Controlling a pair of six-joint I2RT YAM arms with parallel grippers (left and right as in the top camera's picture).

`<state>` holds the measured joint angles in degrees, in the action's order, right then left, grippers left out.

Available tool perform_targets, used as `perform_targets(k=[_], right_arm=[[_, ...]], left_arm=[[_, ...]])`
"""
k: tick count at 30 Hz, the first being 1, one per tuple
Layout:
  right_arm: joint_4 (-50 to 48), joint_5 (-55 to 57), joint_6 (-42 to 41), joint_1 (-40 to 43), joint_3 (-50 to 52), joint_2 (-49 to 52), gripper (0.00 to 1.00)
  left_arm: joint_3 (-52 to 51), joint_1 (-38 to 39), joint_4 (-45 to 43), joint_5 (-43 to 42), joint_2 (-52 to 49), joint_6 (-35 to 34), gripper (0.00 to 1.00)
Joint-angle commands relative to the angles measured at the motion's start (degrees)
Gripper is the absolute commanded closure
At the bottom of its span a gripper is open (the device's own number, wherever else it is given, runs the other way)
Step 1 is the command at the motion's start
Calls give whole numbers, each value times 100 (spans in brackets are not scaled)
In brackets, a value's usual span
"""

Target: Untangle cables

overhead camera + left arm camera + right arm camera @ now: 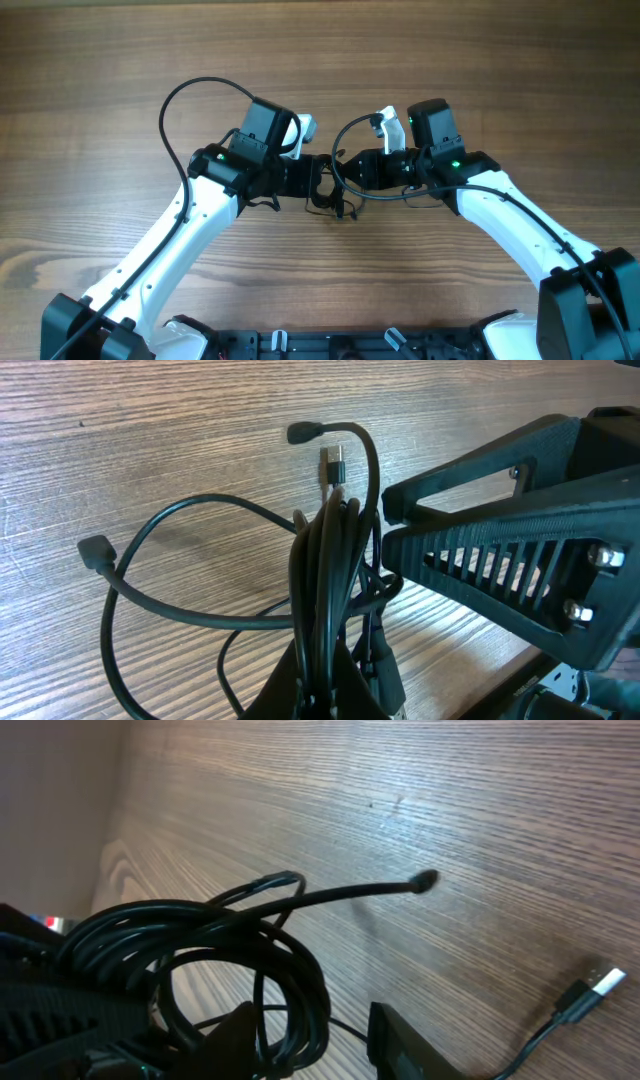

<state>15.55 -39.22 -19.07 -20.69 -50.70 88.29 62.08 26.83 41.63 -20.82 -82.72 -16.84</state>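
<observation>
The cables (333, 192) are a bundle of thin black cords hanging between the two grippers at mid-table. My left gripper (316, 186) is shut on them. In the left wrist view the fingers (300, 685) pinch several upright strands (325, 580), loose loops spread left, and plug ends (303, 432) stick up. My right gripper (352, 176) stands open. In the right wrist view the coil (200, 935) rests against one finger (235, 1040), with a clear gap to the other finger (400, 1045). A silvery-tipped plug (603, 984) lies on the wood at the right.
Thick black arm wires arc over the table behind each wrist (170, 105) (345, 130). The right gripper's body (500, 560) fills the right of the left wrist view. The arms' base frame (330, 345) runs along the near edge. The table edge (110, 830) shows at left.
</observation>
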Motion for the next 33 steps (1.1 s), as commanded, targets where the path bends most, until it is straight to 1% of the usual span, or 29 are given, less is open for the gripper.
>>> perform_targets(k=[1, 4, 6, 7, 9, 12, 14, 19, 22, 24, 26, 28, 29, 30, 33], right_arm=[[118, -122, 149, -4, -17, 74, 62], [518, 640, 63, -4, -17, 74, 62], [793, 833, 116, -4, -17, 74, 61], [857, 798, 144, -4, -17, 74, 60], [798, 144, 658, -4, -17, 74, 61], [575, -260, 776, -4, -17, 74, 60], [372, -289, 774, -4, -17, 74, 60], [162, -291, 776, -4, -17, 74, 60], [181, -291, 772, -4, -17, 74, 60], [186, -293, 758, -4, -17, 74, 60], [184, -291, 748, -4, -20, 74, 63], [179, -284, 748, -4, -17, 74, 76], [175, -251, 750, -4, -17, 74, 85], [199, 59, 538, -4, -17, 74, 96], [455, 1084, -317, -4, -17, 74, 96]], left_arm=[[7, -31, -37, 81, -28, -11, 96], [7, -31, 26, 457, -28, -20, 96], [7, -31, 87, 962, -28, -284, 96], [7, -31, 111, 1150, -28, -455, 96], [7, -31, 114, 1167, -28, -487, 96], [7, -31, 197, 1147, -28, -485, 96], [7, -31, 240, 970, -28, -483, 96], [7, -31, 118, -26, -28, -439, 96], [7, -31, 20, -293, -28, -442, 96], [7, -31, -2, -302, -28, -442, 96], [7, -31, -2, -343, -28, -439, 96], [7, -31, -2, -385, -28, -439, 96], [7, -31, 0, -385, -28, -439, 96], [7, -31, 0, -380, -28, -413, 96], [7, -31, 35, -260, -28, -291, 96]])
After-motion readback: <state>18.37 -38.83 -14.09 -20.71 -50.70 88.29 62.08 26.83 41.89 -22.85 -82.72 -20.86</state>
